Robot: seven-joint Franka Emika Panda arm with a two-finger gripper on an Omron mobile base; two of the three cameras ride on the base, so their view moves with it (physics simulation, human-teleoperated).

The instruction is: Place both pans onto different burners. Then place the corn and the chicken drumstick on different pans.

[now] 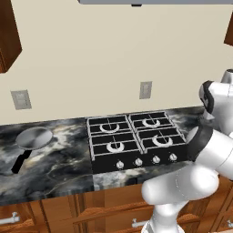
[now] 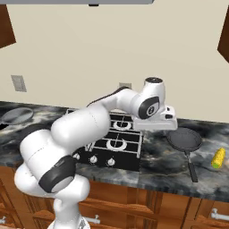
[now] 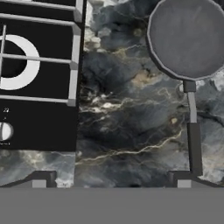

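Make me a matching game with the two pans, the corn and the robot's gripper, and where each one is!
Things:
1. light silver pan
2. dark pan
3. corn
4. gripper

Places or states:
A. lying on the counter at the far right, past a pan handle
B. on the counter left of the cooktop
C. open, above bare counter between the cooktop and a pan
D. on the counter just right of the cooktop

Pairs: 1-B, 2-D, 3-A, 4-C
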